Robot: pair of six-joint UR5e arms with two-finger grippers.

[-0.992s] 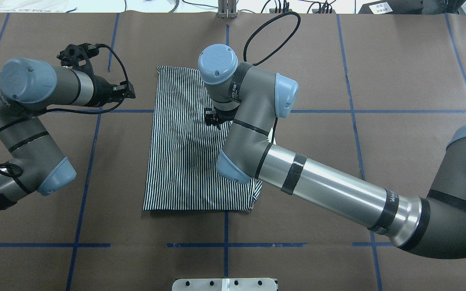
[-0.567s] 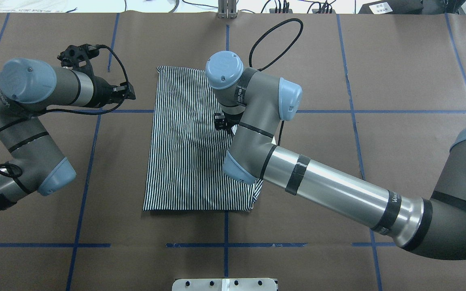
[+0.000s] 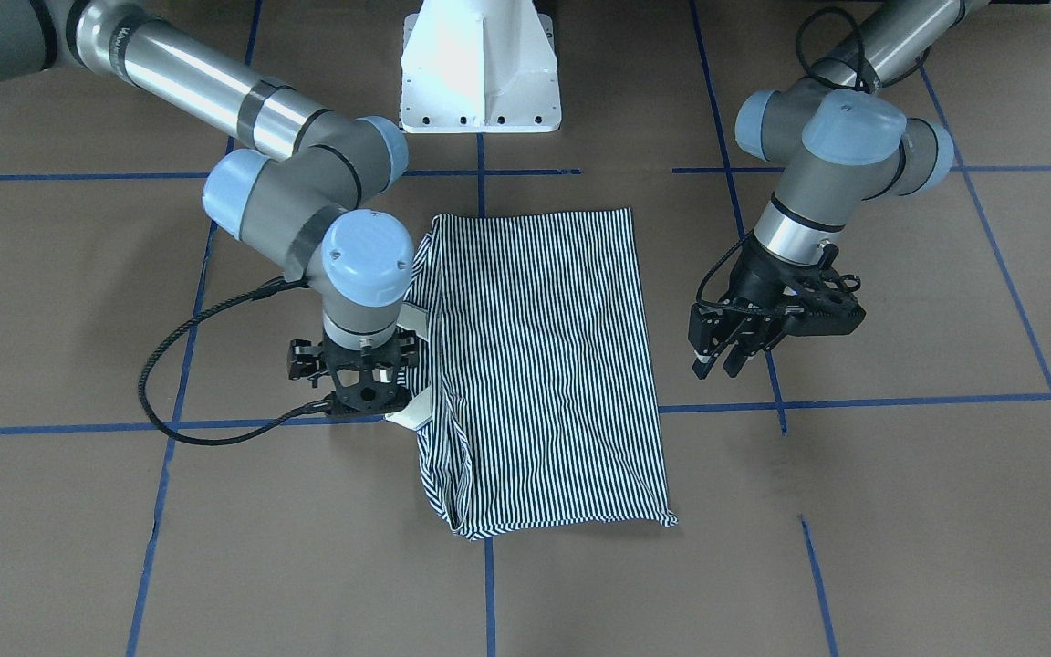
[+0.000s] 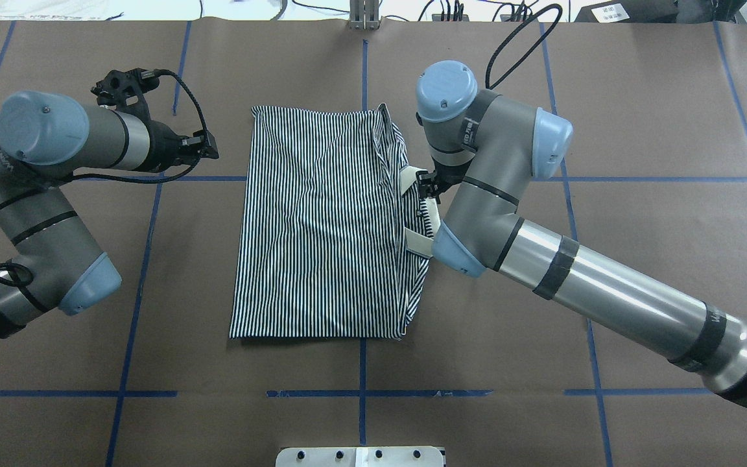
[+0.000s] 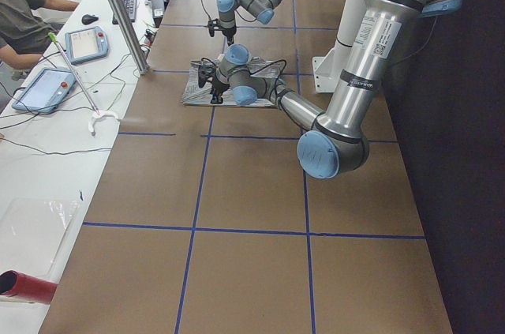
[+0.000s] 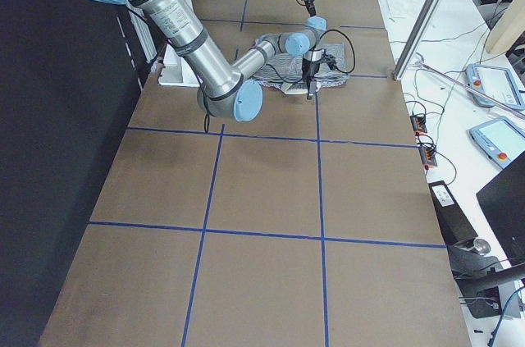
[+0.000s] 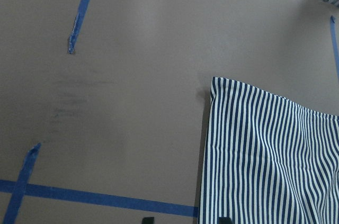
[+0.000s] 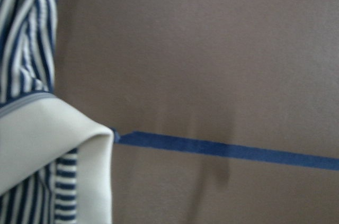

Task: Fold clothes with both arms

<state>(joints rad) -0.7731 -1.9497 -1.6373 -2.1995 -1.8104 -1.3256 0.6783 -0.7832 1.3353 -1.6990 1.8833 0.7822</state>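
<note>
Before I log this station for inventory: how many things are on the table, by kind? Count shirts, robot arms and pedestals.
Striped polo shirt: 1
Robot arms: 2 (left arm, right arm)
White pedestal: 1
Total: 4

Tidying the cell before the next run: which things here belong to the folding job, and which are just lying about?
Job: striped polo shirt, left gripper, right gripper.
Lying about: white pedestal, handheld pendant, blue tape lines.
</note>
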